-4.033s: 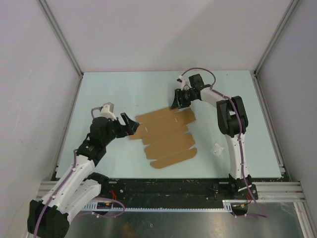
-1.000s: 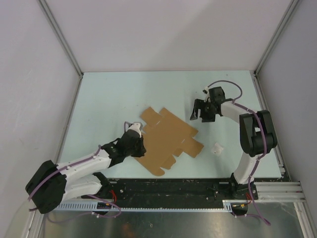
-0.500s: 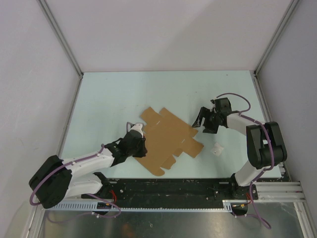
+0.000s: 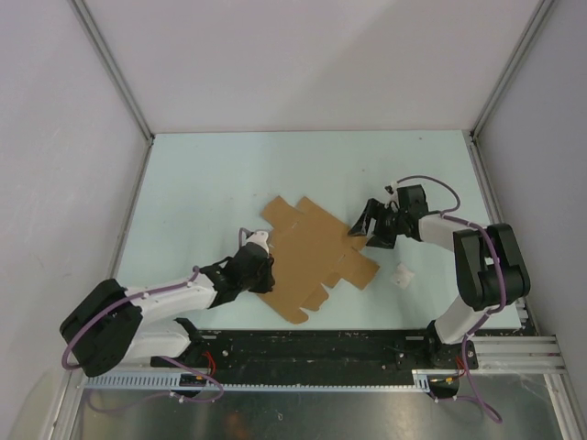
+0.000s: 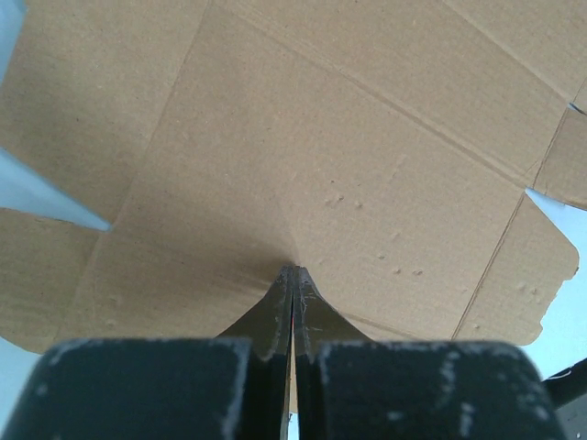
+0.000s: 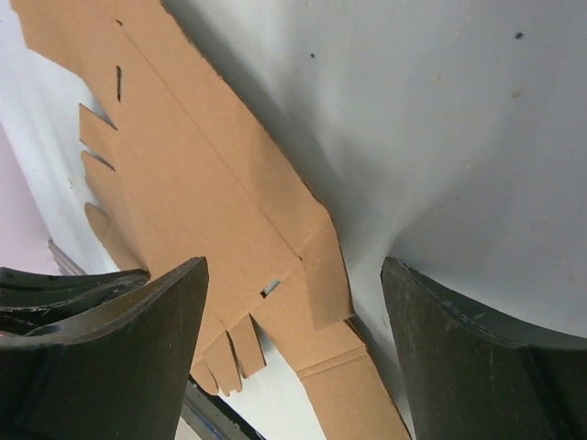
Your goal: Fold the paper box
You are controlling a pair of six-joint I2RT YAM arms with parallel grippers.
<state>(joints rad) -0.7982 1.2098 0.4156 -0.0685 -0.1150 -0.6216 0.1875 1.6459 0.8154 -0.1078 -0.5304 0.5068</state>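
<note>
The box [image 4: 312,257] lies flat on the table [image 4: 202,174], just right of centre and toward the near edge. The left gripper [image 4: 264,275] sits at the sheet's near-left edge with its fingers closed on it. The right gripper [image 4: 367,231] stands at the far-right edge, its fingers set on either side of a flap. A wad [image 4: 403,274] rests on the table right of the box, near but apart from it and nearer the bases than the right gripper.

box: paper box [image 4: 312,254], brown kraft die-cut sheet
state: unfolded, flat
pose: skewed diagonally
place: bench [image 4: 220,174], centre-near
</note>
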